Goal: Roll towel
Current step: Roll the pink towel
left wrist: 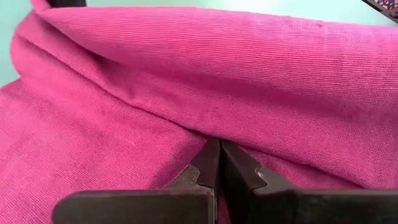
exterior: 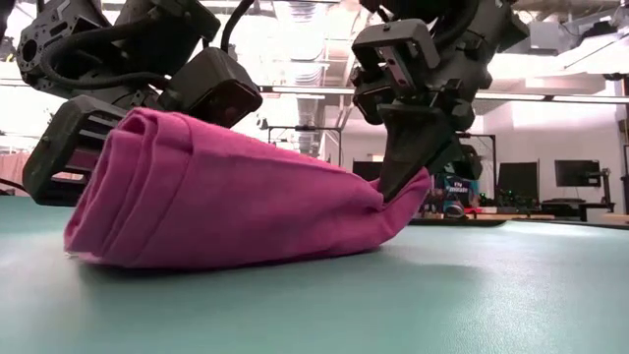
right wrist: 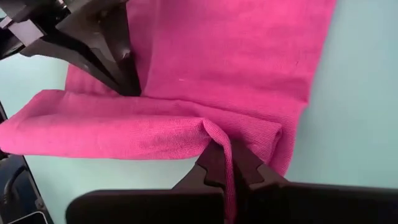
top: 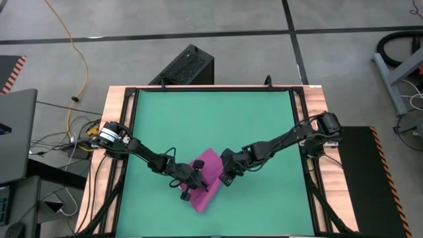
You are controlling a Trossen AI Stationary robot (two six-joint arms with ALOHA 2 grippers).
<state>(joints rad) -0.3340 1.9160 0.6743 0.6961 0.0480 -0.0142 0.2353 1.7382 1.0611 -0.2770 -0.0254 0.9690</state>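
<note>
The magenta towel (top: 206, 173) lies on the green table near its front middle. One side is turned over into a thick roll (exterior: 167, 187) and the rest lies flat (right wrist: 249, 50). My left gripper (left wrist: 217, 149) is shut, its tips at the crease beside the roll. It also shows in the right wrist view (right wrist: 121, 78). My right gripper (right wrist: 229, 158) is shut on the towel at the roll's right end (exterior: 398, 197). My left gripper rests its shut fingertips (left wrist: 211, 155) in the crease (left wrist: 186, 127) where the rolled fold meets the flat layer. It slants down from the table's left. No cloth shows between the fingers. My right gripper pinches a thin ridge of cloth (right wrist: 225, 140) at the roll's end between its two fingers. It slants down from the table's right. That end is drawn up a little (exterior: 393, 202), while the rest of the towel lies on the table.
Green table surface (top: 211, 119) spreads on all sides of the towel, inside a wooden frame (top: 310, 106). A black box (top: 188, 66) stands beyond the far edge.
</note>
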